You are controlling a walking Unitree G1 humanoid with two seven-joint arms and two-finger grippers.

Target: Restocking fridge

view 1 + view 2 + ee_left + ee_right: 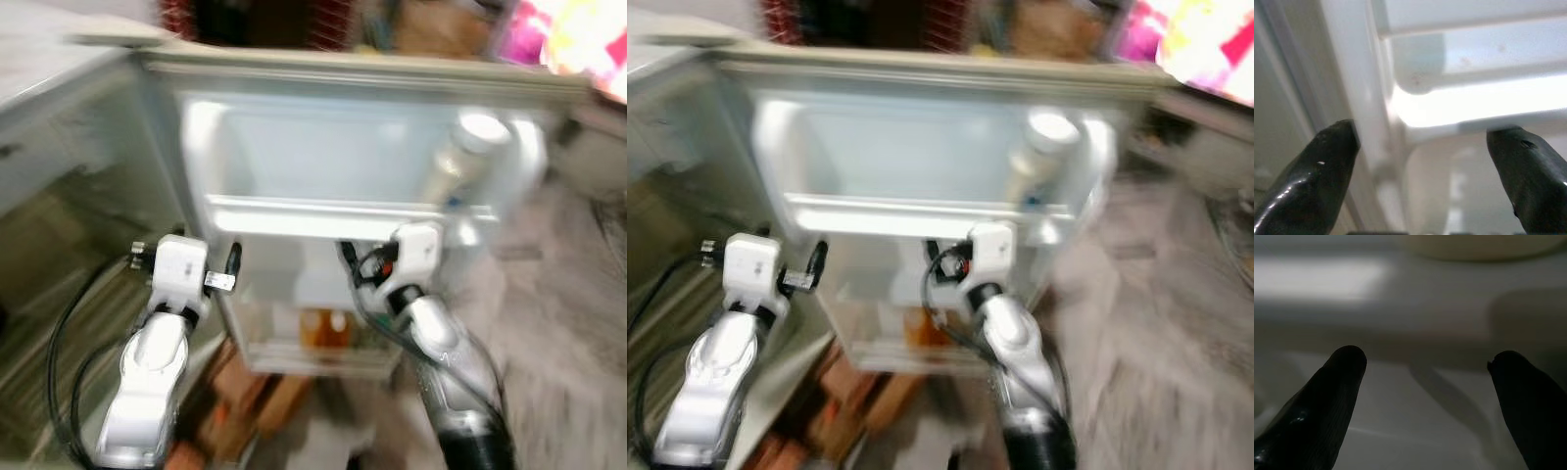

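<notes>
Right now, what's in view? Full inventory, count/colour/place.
Fridge door: one, white, open ahead, inner side facing the camera.
Bottle: one, pale with white cap, upper door shelf, right end.
Upper door shelf: one, white, across the door.
Jar-like items: orange-brown, blurred, count unclear, lower door shelf.
Boxes: brownish, blurred, on the floor under the door.
Left gripper: fingers apart, at the door's left edge.
Right gripper: fingers apart, near the door shelf.

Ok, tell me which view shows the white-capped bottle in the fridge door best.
The left eye view: the bottle stands whole in the door shelf, cap and body visible, though blurred. The right eye view shows it equally blurred. The wrist views don't help with it.
</notes>
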